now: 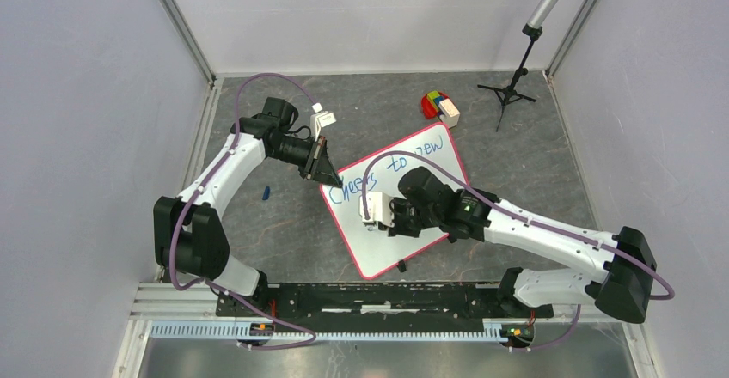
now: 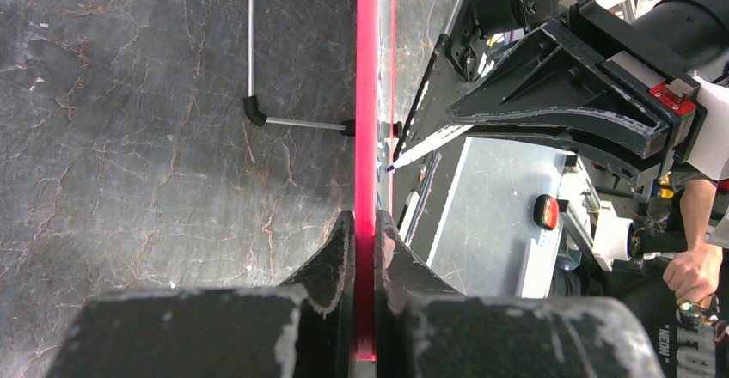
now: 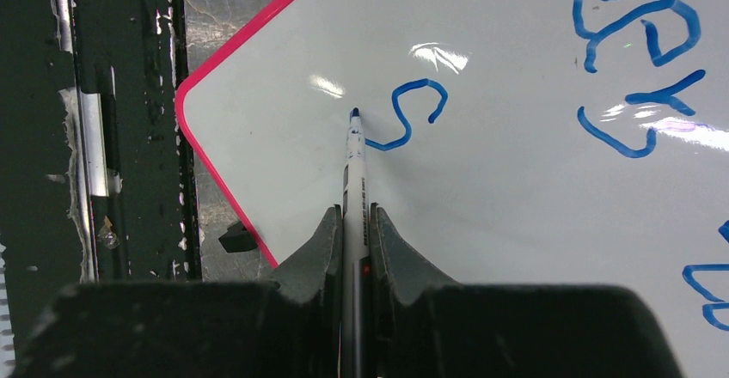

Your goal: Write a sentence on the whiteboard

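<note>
Mid-frame in the top view, the whiteboard (image 1: 378,253) is being pinched at its rim by the closed left gripper (image 2: 364,223), while the marker (image 3: 355,159), being clamped tight in the right gripper (image 3: 354,216), is being called on for light, even strokes to extend the sentence (image 1: 347,191).

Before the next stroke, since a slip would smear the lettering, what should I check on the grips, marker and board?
1. Left gripper shut on the whiteboard rim: ok.
2. Right gripper shut on the marker: ok.
3. Marker tip touching the board: cannot tell.
4. Bare board beside the s: ok.
5. Sentence finished: not ok, second line holds only the s.
</note>
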`<state>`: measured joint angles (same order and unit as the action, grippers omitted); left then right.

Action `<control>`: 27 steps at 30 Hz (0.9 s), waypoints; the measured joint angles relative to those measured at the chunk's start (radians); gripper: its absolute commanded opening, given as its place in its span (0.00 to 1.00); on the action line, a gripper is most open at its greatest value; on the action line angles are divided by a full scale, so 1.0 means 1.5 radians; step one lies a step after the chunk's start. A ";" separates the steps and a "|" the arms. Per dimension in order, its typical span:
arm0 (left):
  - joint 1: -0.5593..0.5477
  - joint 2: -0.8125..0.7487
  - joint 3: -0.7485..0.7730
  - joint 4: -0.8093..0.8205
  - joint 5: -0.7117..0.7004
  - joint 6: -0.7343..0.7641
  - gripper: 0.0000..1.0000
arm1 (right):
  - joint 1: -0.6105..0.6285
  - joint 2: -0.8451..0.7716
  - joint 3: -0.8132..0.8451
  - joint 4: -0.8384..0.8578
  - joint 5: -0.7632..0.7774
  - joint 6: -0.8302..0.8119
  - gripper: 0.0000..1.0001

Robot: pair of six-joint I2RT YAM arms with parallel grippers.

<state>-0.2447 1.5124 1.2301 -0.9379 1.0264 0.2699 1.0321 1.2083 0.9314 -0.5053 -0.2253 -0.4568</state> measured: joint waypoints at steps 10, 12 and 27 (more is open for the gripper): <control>0.000 0.000 0.001 -0.002 0.001 0.000 0.03 | -0.010 -0.037 0.009 -0.012 0.020 -0.001 0.00; 0.000 0.000 0.001 -0.002 0.001 0.000 0.02 | -0.016 -0.041 0.009 -0.015 0.031 -0.001 0.00; 0.000 0.000 0.001 -0.002 0.000 0.000 0.02 | -0.022 -0.031 0.011 -0.018 0.056 0.000 0.00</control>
<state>-0.2447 1.5124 1.2316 -0.9409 1.0267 0.2699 0.9985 1.1622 0.9482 -0.5320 -0.1410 -0.4568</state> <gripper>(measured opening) 0.078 0.164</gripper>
